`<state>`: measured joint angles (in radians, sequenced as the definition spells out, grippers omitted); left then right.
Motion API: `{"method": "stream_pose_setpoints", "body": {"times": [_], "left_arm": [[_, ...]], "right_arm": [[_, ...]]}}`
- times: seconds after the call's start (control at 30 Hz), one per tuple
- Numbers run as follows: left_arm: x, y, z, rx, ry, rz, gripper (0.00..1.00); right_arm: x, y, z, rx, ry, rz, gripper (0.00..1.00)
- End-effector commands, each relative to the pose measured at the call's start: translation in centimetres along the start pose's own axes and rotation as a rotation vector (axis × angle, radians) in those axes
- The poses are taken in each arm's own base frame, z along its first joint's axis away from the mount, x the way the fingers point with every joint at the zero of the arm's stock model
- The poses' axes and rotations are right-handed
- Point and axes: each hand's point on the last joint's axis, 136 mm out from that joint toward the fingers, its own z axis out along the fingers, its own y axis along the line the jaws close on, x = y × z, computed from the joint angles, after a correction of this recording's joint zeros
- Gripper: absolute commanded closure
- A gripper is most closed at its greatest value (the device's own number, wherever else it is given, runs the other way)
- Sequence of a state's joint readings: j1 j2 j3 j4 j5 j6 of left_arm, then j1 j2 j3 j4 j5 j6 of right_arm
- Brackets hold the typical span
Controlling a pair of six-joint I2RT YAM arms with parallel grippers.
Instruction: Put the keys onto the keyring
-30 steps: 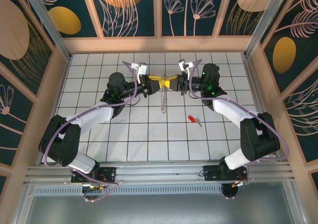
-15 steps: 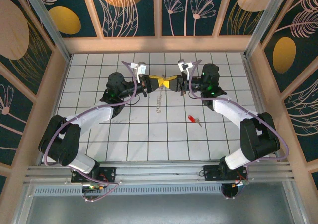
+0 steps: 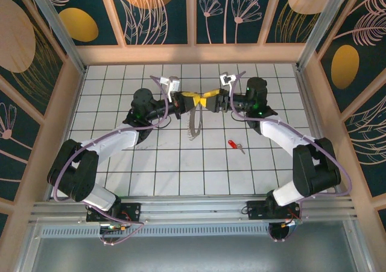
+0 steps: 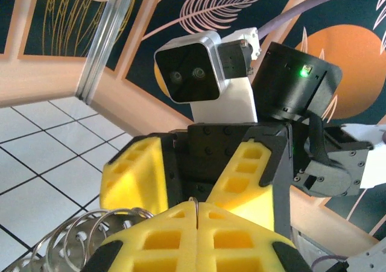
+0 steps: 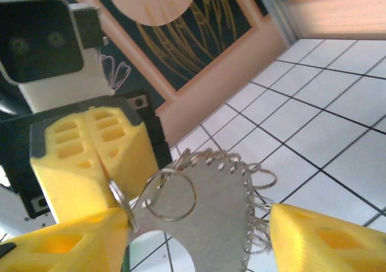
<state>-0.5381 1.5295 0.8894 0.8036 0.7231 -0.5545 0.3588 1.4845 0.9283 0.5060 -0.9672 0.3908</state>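
You have bright, even overhead light on the white worktop (image 3: 181, 169), with only faint, soft shadows under the arms and no hot glare on the tiles. That top view is crisp, though the wall posts splay outward towards the corners. On the left wrist camera, the yellow of the left end effector (image 4: 197, 218) sits too close to the lens and goes soft, and a small green lamp (image 4: 303, 71) glows. The right wrist picture is blurry only close to the lens. In it the keyring (image 5: 217, 193) shines pale against the smeared yellow of the right end effector (image 5: 199, 218).
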Motion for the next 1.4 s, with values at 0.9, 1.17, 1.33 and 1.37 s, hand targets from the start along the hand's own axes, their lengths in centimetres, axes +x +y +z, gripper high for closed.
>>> {"method": "stream_pose_setpoints", "body": {"times": [0.9, 1.17, 1.33, 1.37], "left_arm": [[-0.5, -0.3, 3.7, 0.115, 0.191, 0.217, 1.0], [-0.2, -2.0, 3.2, 0.2, 0.225, 0.211, 1.0], [-0.3, -3.0, 2.8, 0.238, 0.23, 0.205, 1.0], [-0.2, -3.2, 2.7, 0.244, 0.228, 0.206, 1.0]], "right_arm": [[-2.5, -3.1, -7.3, 0.235, -0.281, 0.007, 0.35], [-0.6, 0.0, -7.0, 0.062, -0.203, -0.095, 0.46], [-0.9, 1.5, -6.9, 0.005, -0.178, -0.115, 0.44], [-0.9, 1.8, -6.8, -0.006, -0.173, -0.117, 0.44]]}}
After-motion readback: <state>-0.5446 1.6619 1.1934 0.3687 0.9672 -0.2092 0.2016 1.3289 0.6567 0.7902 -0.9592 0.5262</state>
